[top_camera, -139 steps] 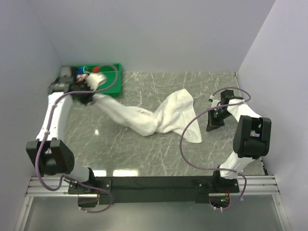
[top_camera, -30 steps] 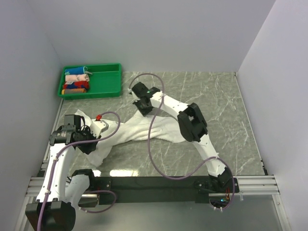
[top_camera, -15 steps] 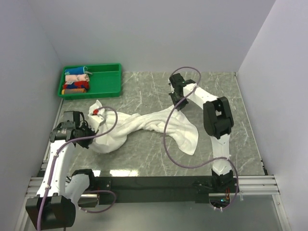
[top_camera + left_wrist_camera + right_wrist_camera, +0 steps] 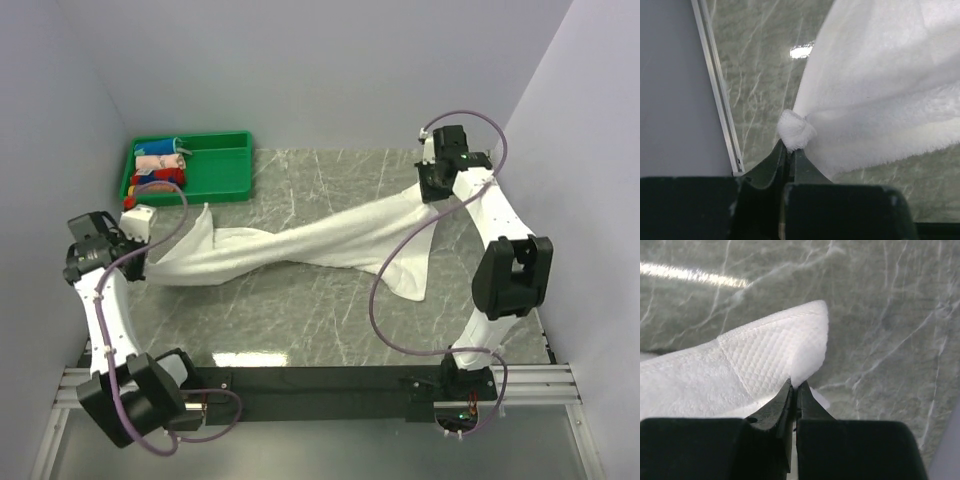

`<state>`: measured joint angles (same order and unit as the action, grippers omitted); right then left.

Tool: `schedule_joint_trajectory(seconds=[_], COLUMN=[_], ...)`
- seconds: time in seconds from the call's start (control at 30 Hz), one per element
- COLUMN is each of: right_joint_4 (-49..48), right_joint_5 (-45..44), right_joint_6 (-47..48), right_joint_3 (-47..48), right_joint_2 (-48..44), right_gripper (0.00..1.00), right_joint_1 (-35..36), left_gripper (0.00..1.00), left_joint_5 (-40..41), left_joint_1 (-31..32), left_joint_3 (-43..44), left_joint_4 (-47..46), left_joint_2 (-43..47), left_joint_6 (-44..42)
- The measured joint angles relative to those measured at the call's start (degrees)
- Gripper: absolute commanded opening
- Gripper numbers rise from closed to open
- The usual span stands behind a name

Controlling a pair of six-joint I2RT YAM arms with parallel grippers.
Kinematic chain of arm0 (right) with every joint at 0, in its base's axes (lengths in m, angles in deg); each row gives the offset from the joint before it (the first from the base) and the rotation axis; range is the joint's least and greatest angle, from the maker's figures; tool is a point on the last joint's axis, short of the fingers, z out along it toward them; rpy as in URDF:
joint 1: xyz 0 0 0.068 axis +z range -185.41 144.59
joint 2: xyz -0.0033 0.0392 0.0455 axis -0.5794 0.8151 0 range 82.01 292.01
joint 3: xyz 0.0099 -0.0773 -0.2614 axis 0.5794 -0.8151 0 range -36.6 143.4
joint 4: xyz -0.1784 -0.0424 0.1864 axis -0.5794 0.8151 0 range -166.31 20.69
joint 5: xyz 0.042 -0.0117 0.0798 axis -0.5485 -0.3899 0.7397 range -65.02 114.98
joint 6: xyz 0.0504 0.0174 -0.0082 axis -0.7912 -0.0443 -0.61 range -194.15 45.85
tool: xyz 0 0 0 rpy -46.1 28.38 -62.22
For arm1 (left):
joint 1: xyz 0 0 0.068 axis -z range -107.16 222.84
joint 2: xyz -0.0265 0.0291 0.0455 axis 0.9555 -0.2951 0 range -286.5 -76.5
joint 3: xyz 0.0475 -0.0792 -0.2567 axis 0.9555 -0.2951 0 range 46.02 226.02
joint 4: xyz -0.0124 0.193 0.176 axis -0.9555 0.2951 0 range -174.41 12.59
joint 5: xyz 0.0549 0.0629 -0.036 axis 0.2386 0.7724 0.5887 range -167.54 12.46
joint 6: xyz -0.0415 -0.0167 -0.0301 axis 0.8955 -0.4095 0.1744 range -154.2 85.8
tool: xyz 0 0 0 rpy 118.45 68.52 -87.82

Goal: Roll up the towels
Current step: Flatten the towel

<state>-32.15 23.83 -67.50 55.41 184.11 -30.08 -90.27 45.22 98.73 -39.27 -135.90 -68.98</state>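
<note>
The table has a grey-green marbled top (glossy, with glare near its near edge). A green tray sits at the far left corner, holding small rolled cloths. A white towel stretches twisted across the middle, with one flap spread on the surface toward the right.

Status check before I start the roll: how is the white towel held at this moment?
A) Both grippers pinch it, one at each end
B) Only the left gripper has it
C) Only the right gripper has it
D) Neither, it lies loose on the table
A: the left gripper is shut on a bunched corner of the towel, the right gripper pinches the opposite corner, and the cloth spans the table between them.
</note>
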Motion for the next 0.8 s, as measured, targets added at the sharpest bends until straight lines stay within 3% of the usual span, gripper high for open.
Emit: schedule_joint_trajectory(seconds=[0.23,0.4,0.57,0.8], right_joint_4=[2.5,3.1,2.5,1.7], right_joint_5=[10.7,15.5,16.7,15.5], right_joint_6=[2.4,3.4,5.0,5.9], right_joint_3=[-0.5,7.8,8.9,4.2], right_joint_2=[-7.4,-10.2,-18.0,-34.2], right_gripper=[0.0,0.0,0.0,0.0], right_joint_1=[-0.7,-1.3,-2.4,-2.7], left_gripper=[0.0,0.0,0.0,0.0], left_joint_5=[-8.6,-14.8,-18.8,-18.3], left_joint_1=[-6.3,-6.4,-6.5,-6.9], left_joint_3=[11.4,29.3,42.6,40.9], left_joint_4=[5.4,6.4,6.0,5.4], left_joint_2=[-7.8,-15.0,-18.1,-10.5], left_joint_6=[0.6,7.1,12.1,14.6])
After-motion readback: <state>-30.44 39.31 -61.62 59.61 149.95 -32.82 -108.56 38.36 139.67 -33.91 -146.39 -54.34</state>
